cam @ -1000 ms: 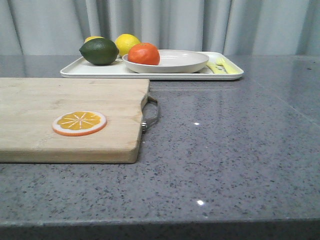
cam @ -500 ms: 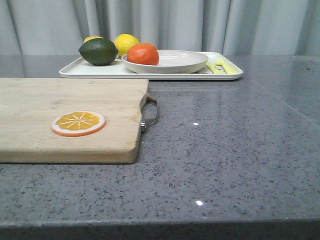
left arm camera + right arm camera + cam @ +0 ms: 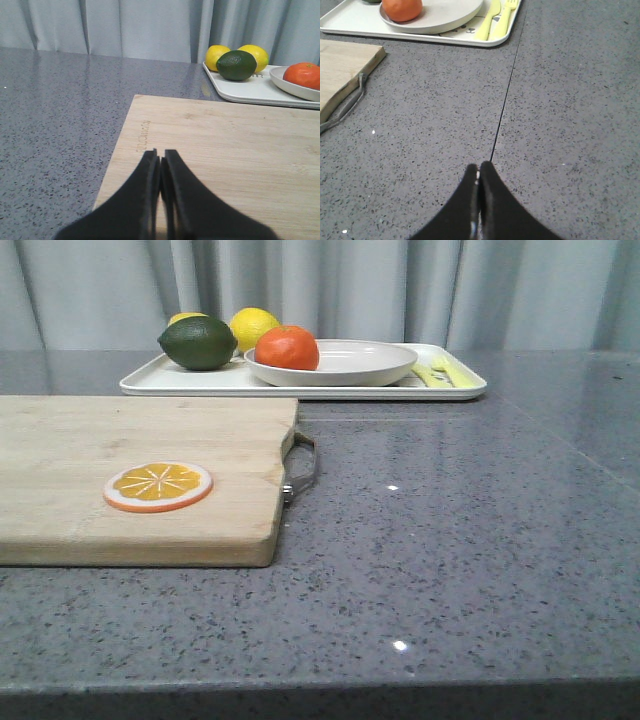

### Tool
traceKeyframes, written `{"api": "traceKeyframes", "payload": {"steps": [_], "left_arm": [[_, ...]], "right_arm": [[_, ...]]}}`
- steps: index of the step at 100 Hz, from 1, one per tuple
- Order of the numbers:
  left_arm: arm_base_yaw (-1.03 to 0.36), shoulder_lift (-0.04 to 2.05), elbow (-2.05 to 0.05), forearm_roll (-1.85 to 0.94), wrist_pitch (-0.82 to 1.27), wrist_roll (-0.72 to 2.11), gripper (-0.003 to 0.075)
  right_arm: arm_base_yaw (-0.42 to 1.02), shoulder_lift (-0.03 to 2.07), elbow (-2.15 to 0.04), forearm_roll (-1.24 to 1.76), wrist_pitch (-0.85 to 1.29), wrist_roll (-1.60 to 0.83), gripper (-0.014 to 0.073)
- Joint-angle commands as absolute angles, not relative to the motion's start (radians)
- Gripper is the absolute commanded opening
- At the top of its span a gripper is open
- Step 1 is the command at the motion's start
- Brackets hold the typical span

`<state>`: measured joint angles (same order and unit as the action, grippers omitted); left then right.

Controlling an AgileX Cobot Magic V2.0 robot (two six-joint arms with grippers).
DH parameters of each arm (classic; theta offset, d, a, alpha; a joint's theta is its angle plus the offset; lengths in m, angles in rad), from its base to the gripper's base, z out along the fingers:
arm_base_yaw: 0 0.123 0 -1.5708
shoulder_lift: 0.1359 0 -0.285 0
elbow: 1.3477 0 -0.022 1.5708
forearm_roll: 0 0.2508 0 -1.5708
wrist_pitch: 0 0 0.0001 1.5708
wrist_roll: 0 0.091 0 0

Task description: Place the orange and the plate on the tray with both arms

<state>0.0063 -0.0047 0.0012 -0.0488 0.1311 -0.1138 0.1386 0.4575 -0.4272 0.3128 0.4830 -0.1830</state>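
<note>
The orange (image 3: pixel 287 347) sits in the plate (image 3: pixel 350 362) on the tray (image 3: pixel 200 380), behind the cutting board (image 3: pixel 225 145), whose burned-in lettering is too blurred to read. Left gripper (image 3: pixel 160 156) pinched together over the board; right gripper (image 3: pixel 479 169) closed, empty.

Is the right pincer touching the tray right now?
Apart. The right wrist view shows the closed right pincer over bare countertop, with a wide stretch of grey surface between it and the tray.
</note>
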Motion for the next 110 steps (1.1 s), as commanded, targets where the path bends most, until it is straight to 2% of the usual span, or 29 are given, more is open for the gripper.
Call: {"api": "traceKeyframes", "payload": {"steps": [1, 77, 98, 110], "left_arm": [[0.009, -0.034, 0.023, -0.059, 0.049, -0.112, -0.0018], [0.009, -0.034, 0.023, -0.059, 0.049, -0.112, -0.0019], [0.009, -0.034, 0.023, -0.059, 0.049, -0.112, -0.0019], [0.009, -0.034, 0.023, -0.059, 0.049, -0.112, -0.0018]], "right_arm": [[0.138, 0.459, -0.454, 0.321, 0.415, -0.193, -0.0068], [0.138, 0.447, -0.454, 0.319, 0.393, -0.193, -0.0068], [0.137, 0.375, -0.385, 0.294, 0.282, -0.189, -0.0068], [0.134, 0.324, -0.299, 0.23, 0.159, -0.096, -0.0068]]}}
